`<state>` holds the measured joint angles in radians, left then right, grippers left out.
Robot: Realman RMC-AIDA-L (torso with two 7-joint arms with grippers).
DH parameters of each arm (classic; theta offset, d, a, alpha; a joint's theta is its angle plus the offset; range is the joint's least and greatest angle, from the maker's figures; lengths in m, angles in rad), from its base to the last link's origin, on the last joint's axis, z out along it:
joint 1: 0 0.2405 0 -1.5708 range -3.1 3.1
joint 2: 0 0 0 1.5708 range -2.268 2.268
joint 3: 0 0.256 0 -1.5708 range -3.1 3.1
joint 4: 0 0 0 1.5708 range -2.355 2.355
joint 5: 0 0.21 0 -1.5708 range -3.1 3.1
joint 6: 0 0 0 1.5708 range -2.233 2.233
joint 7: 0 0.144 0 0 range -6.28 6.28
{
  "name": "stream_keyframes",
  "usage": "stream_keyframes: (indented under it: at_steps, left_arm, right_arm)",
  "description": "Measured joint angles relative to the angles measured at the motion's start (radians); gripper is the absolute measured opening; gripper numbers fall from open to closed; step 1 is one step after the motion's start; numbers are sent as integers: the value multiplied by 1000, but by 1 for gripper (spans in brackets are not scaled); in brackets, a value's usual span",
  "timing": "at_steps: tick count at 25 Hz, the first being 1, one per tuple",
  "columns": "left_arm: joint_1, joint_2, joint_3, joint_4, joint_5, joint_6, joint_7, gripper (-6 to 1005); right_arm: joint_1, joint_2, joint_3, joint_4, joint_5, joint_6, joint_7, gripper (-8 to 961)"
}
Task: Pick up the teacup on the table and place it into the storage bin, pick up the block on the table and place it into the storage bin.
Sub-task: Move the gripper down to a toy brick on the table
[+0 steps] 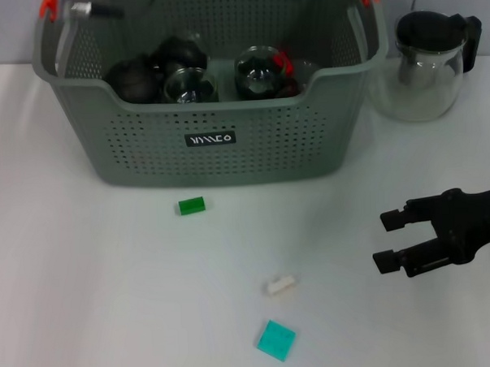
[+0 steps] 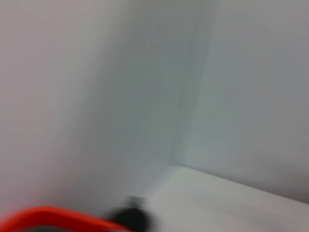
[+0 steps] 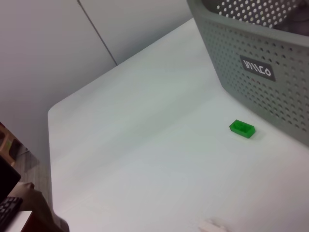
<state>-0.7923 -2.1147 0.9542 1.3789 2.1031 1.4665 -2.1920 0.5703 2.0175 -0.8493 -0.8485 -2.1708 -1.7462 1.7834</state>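
1. The storage bin (image 1: 219,140) stands at the far centre of the white table (image 1: 88,304). It is a grey-green perforated basket with orange handle clips (image 1: 48,7) and a small black label (image 1: 210,139) on its front wall.
2. Inside the bin lie several dark, rounded glass items (image 1: 190,76); their exact type cannot be told.
3. A green block (image 1: 191,205) lies on the table just in front of the bin, apart from its wall. The right wrist view shows the same block (image 3: 242,129) near the labelled wall (image 3: 258,67).
4. A small white block (image 1: 281,285) lies nearer the robot, and a flat teal square piece (image 1: 275,340) lies just beyond it toward the table's near edge.
5. A glass teapot with black lid (image 1: 429,58) stands to the right of the bin.
6. The right gripper (image 1: 387,241) hovers over the table at the right, jaws released and holding nothing.
7. The left gripper is high above the table, out of the head view, and its jaw state cannot be told; its wrist view shows only a wall and an orange clip (image 2: 53,217).
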Motion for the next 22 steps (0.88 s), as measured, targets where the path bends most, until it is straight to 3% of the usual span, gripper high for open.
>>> stream_keyframes:
  at_steps: [2,5,7,10,14,22]
  left_arm:
    - [61,-16,30,117,-50,161,32,731]
    - [157,-44,142,262,-58,368,74,784]
    - [221,-53,258,319,-11,421,56,820]
    - [274,-60,412,315,103,364,0,873]
    - [256,-62,570,212,253,245,-95,907]
    - [126,-60,819,-27,435,-5,-299,907]
  right_arm:
    - [-1,-3,0,1,0,2,1,936]
    - [-3,-7,1,2,0,8,5,936]
    - [-4,-8,1,2,0,12,7,936]
    - [-4,-9,5,3,-13,15,8,936]
    - [-1,-10,7,3,-23,17,10,936]
    - [6,-10,7,3,-25,21,10,936]
